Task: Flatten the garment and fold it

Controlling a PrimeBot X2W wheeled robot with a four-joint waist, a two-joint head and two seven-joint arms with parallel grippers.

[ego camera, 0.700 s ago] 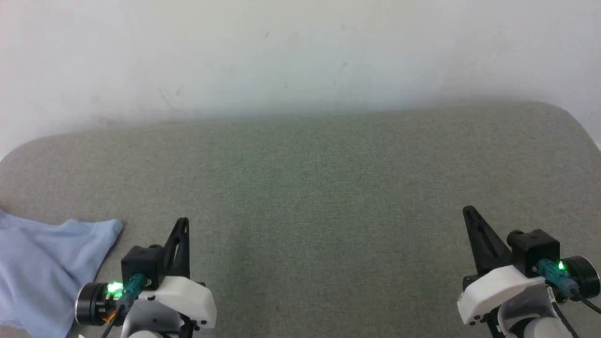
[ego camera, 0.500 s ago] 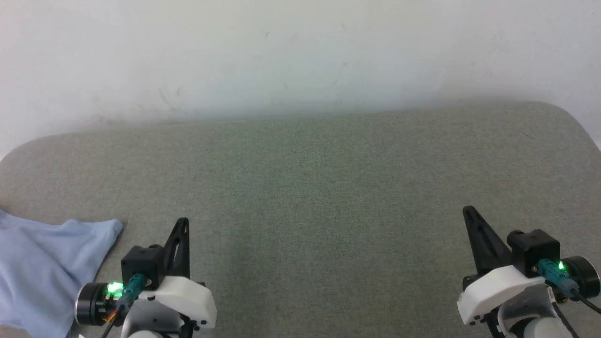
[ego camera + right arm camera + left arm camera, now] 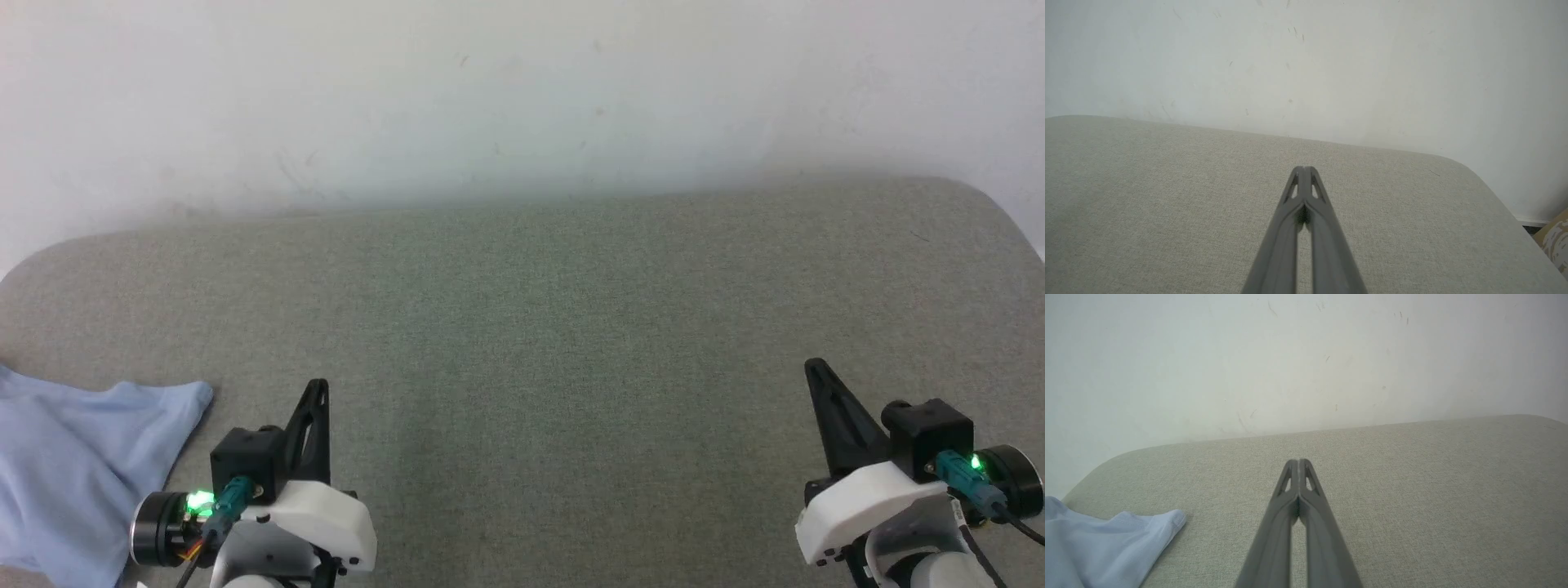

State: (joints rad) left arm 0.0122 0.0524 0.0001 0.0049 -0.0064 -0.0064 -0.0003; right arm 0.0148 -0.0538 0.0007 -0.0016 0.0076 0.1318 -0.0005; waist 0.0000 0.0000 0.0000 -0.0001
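The shirt (image 3: 73, 474) lies at the far left, on the near-left part of the table (image 3: 522, 310). It is light blue and rumpled, and it runs off the left and bottom edges of the head view. One rounded flap of the cloth reaches toward the middle; which part of the shirt this is I cannot tell.

Just to the right of that flap, and apart from it, is the left gripper (image 3: 317, 390). Its two dark fingers are pressed together tip to tip and point away from the robot over the bare grey-green table cover.

The middle of the table is plain woven fabric, with a scuffed white wall (image 3: 522, 98) behind it.

Near the right edge is the right gripper (image 3: 813, 369), well apart from the shirt, its fingers likewise pressed together. In the right wrist view a tan patterned thing (image 3: 1557, 241) shows past the table's rounded corner, too little of it to name.
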